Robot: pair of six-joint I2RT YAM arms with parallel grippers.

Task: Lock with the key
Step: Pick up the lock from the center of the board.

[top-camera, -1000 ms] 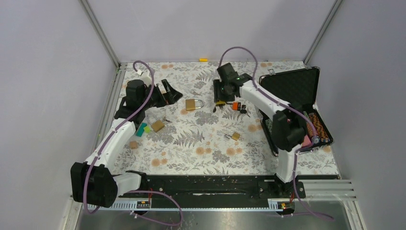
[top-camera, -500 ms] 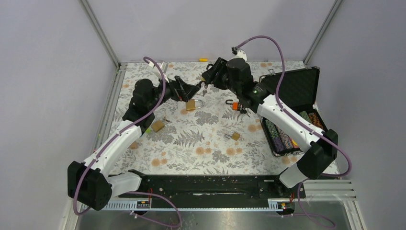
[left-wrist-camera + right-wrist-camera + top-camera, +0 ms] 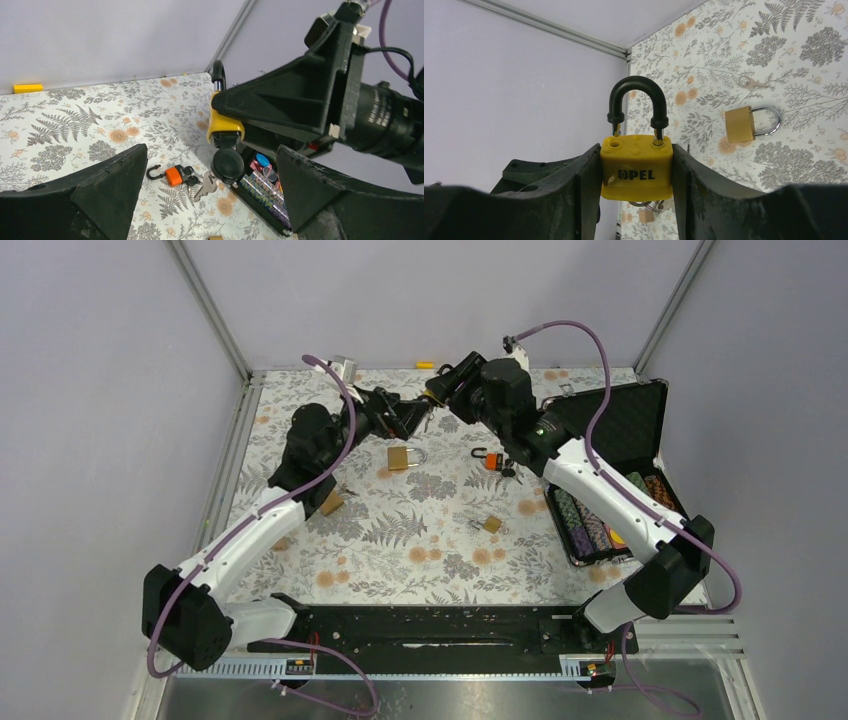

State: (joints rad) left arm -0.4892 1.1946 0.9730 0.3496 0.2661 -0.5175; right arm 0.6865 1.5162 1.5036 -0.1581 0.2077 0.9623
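The yellow padlock [image 3: 636,167] is up in the air over the far middle of the surface [image 3: 420,540], towards 12 o'clock, clamped by its flat sides between the right fingers [image 3: 574,200]. It sits upright in the wrist view, black shackle [image 3: 636,95] at 12 o'clock, with one leg lifted clear of its hole and the other down in the body. From the underside, at 6 o'clock, the key [image 3: 227,164] sticks out, its round black head showing. The left fingers [image 3: 100,195] face it from about 8 o'clock, spread wide apart with nothing in them; they frame the lock and key head but grip neither. Below on the floral surface, a brass padlock [image 3: 400,457] lies at roughly 6 o'clock of the held one. An orange padlock [image 3: 487,458] with a bunch of keys lies at about 4 o'clock. A smaller brass padlock [image 3: 491,525] is nearer the arm bases. A loose key [image 3: 751,82] lies near the brass lock. An open black case [image 3: 610,420] with colourful chips inside lies along the 3 o'clock edge. A small yellow block [image 3: 426,365] rests at the far rim.
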